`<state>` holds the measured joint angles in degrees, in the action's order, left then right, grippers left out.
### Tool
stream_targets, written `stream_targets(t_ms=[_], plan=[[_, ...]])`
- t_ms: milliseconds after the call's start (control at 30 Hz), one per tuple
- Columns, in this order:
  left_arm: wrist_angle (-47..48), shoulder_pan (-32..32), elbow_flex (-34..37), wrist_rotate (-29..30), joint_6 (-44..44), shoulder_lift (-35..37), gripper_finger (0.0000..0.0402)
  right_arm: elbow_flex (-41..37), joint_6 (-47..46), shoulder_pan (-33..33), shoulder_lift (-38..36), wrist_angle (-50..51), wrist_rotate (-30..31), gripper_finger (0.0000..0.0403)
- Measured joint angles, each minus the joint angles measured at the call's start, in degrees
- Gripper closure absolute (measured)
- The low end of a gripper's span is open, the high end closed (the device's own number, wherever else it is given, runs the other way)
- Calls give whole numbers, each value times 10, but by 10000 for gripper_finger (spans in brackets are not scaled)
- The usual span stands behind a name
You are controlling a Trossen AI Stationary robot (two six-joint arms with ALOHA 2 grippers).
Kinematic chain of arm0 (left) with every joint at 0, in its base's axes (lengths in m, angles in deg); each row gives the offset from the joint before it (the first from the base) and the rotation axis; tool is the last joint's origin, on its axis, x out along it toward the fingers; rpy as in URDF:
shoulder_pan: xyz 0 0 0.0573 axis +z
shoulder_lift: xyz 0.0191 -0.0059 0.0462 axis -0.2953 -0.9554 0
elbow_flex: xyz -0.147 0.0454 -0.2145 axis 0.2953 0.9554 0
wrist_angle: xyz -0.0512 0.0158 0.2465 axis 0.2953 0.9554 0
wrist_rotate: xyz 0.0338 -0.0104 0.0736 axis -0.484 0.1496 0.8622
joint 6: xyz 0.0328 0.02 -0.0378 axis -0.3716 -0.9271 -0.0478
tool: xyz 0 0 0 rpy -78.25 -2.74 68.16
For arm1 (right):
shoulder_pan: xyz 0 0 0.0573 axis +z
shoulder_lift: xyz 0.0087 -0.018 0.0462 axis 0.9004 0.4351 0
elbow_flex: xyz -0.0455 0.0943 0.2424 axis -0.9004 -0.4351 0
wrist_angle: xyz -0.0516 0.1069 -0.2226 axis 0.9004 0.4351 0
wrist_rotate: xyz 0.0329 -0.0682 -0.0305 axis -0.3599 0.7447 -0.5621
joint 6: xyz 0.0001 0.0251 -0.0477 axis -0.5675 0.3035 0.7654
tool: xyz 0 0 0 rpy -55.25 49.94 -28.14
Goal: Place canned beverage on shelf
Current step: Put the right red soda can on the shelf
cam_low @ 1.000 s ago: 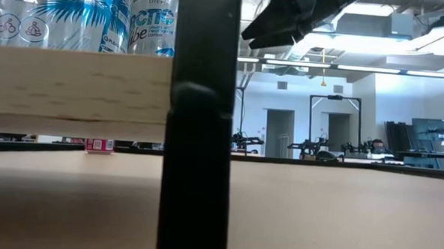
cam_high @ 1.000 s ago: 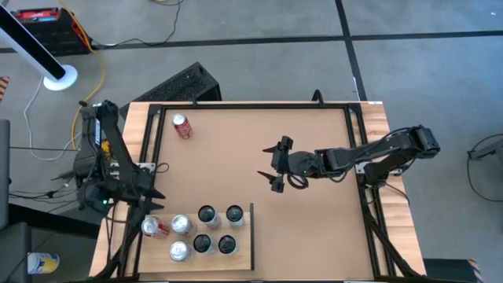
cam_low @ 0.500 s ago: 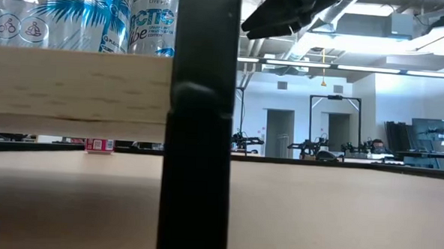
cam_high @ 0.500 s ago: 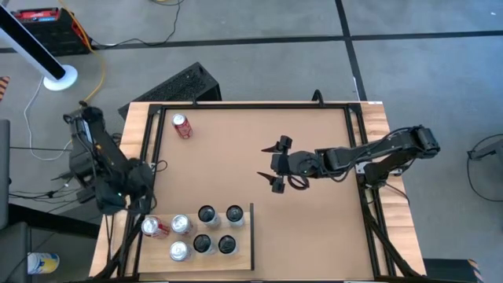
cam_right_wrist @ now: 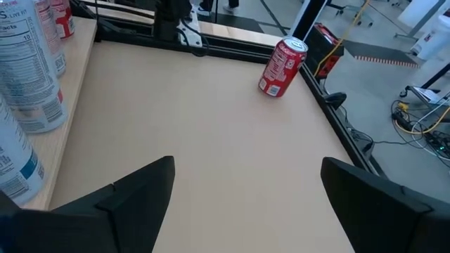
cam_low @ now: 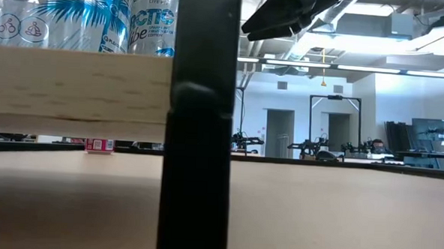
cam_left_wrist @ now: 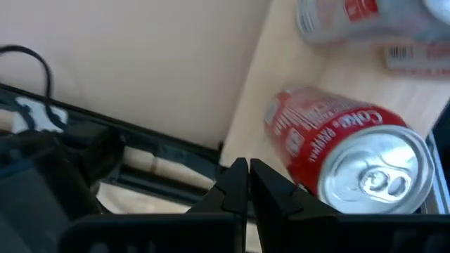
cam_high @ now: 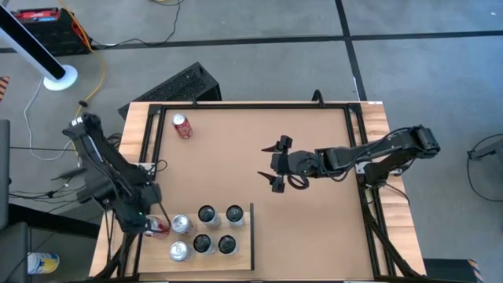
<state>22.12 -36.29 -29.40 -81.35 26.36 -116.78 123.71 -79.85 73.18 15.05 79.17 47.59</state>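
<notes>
The shelf [cam_high: 236, 255] is a pale wood board at the table's near left, with a black rail [cam_high: 251, 236] on its right side. Several cans stand on it, among them a red cola can [cam_high: 160, 226] at its left end. A second red can [cam_high: 182, 126] stands on the table at the far left, and it shows in the right wrist view [cam_right_wrist: 283, 67]. My left gripper [cam_high: 147, 222] is shut, beside the shelf's red can [cam_left_wrist: 344, 158]. My right gripper [cam_high: 275, 167] hangs open and empty over the table's middle. My left gripper has its shut fingers [cam_left_wrist: 271, 188] close beside the red can's top, coming from the table's left. I cannot tell whether they touch it. The can stands on the shelf board [cam_left_wrist: 281, 84].
Black frame rails run along the table's edges [cam_high: 153, 149]. The low view looks under the shelf board [cam_low: 73, 88] past its black post [cam_low: 199, 138], with tall cans [cam_low: 61, 16] on top. Bare brown tabletop [cam_high: 314, 228] lies to the shelf's right.
My left arm has swung, and its gripper has gone toward the table's near edge and down to the red can at the shelf's left end. My right gripper has kept still.
</notes>
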Motion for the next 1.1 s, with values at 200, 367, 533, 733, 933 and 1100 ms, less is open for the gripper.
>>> stream_targets(t_ms=[200, 367, 533, 733, 933, 1100], plan=[[-26, 22, 0, -52, -42, -38, 401, 0, 1, 0, 0, -3, 0, 21], [-34, 41, 0, -50, -93, -55, 401, 0, 5, 0, 0, -2, 0, 21], [-64, 60, 0, -45, -138, -58, 401, 0, 5, 0, 0, -2, 0, 21], [-89, 64, 0, -46, -145, -58, 401, 0, 5, 0, 0, -2, 0, 21], [-118, 64, 0, -52, -162, -58, 401, 0, 5, 0, 0, -2, 0, 21], [-135, 59, 0, -64, -151, -58, 401, 0, 5, 0, 0, -2, 0, 21]])
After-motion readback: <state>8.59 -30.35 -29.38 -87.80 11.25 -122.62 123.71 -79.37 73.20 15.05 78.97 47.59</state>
